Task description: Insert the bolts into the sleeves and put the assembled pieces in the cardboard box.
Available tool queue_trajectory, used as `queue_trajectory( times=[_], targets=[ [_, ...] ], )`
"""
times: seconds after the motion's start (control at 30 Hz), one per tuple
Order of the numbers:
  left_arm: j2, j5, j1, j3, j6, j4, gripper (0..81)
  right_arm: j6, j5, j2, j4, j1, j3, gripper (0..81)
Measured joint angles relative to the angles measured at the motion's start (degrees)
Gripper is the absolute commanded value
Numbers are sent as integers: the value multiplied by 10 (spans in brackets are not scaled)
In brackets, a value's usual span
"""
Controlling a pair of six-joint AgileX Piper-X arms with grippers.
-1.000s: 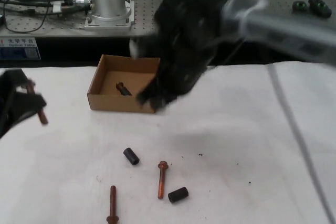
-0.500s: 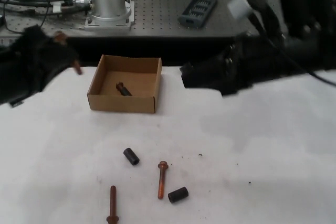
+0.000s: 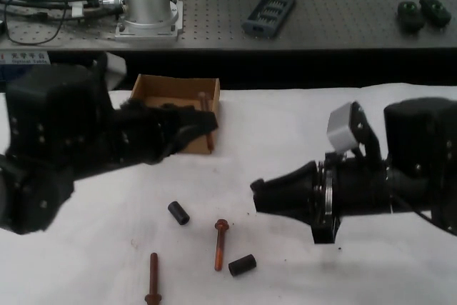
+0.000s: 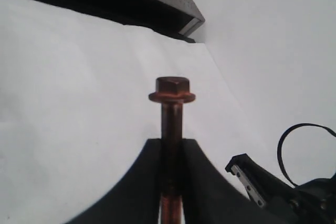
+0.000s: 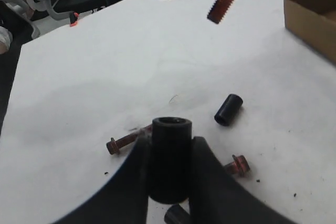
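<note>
Cardboard box (image 3: 166, 91) sits partly hidden behind left gripper (image 3: 201, 128) holding bolt (image 3: 203, 105).

On my cloth (image 3: 300, 126) the box (image 3: 175, 91) sits toward the back, left of centre. My left gripper (image 3: 200, 125) is at its right end, with a bolt (image 3: 206, 112) clamped upright between its fingers, head up. In front of the box lie a loose sleeve (image 3: 178, 213), a loose bolt (image 3: 221, 245) to its right, a second sleeve (image 3: 242, 265) just beside that bolt's near end, and a second bolt (image 3: 152, 278) farthest forward and left. My right gripper (image 3: 258, 196) is just right of those pieces, a sleeve (image 5: 170, 156) pinched between its fingers.
</note>
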Motion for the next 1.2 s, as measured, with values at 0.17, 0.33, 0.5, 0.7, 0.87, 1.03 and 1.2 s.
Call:
queue_trajectory(
  times=[0.17, 0.33, 0.5, 0.7, 0.87, 1.03, 1.2],
  targets=[
    [56, 2, -12, 0, 4, -164, 6, 24, -5, 41, -71, 0, 0, 51],
    [68, 2, -12, 0, -1, -239, 6, 62, -16, 66, -152, 0, 0, 51],
    [68, 3, -12, 0, -6, -250, 6, 79, -21, 81, -182, 0, 0, 51],
    [68, 50, -12, 0, -9, -250, 6, 100, -31, 83, -225, 1, 0, 51],
    [68, 60, -12, 0, -7, -236, 6, 110, -34, 83, -254, 1, 0, 51],
    [68, 74, -12, 0, 11, -215, 6, 118, -35, 86, -259, 1, 0, 51],
    [68, 75, -12, 0, 35, -215, 6, 147, -41, 104, -292, 1, 0, 51]
  ],
)
